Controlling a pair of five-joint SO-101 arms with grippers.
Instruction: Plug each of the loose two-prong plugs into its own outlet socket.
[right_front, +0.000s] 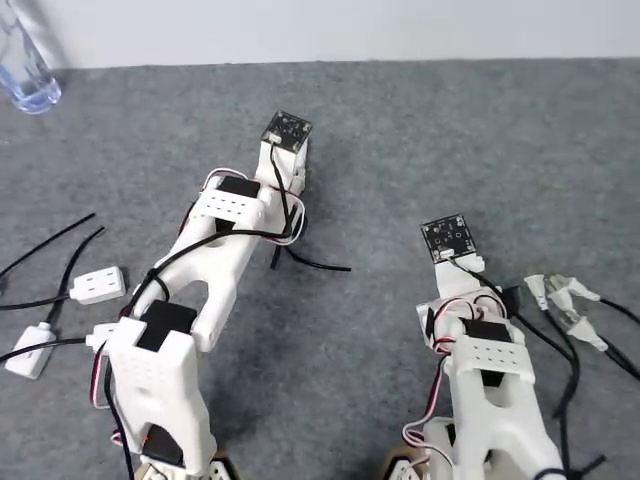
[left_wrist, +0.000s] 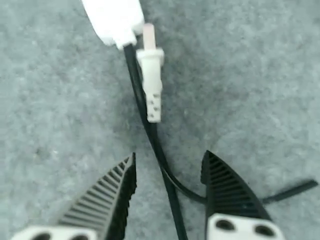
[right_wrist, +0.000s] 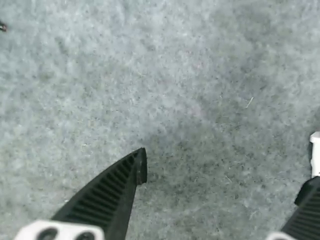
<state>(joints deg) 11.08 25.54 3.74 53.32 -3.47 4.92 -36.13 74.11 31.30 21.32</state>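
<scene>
Two-prong plug (left_wrist: 152, 75) lies ahead of my left gripper (left_wrist: 170, 157), long axis running away from it. Fingers (left_wrist: 115, 195) spread, empty; right gripper (right_wrist: 225, 167) likewise.

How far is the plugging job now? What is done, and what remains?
Done: nothing visible; a plug lies beside a white block, a prong bare. In hand: nothing; the left gripper hangs open over a cable, the right gripper open over the mat. Left: every plug, also the loose plugs on the right, into the outlets on the left.
</scene>
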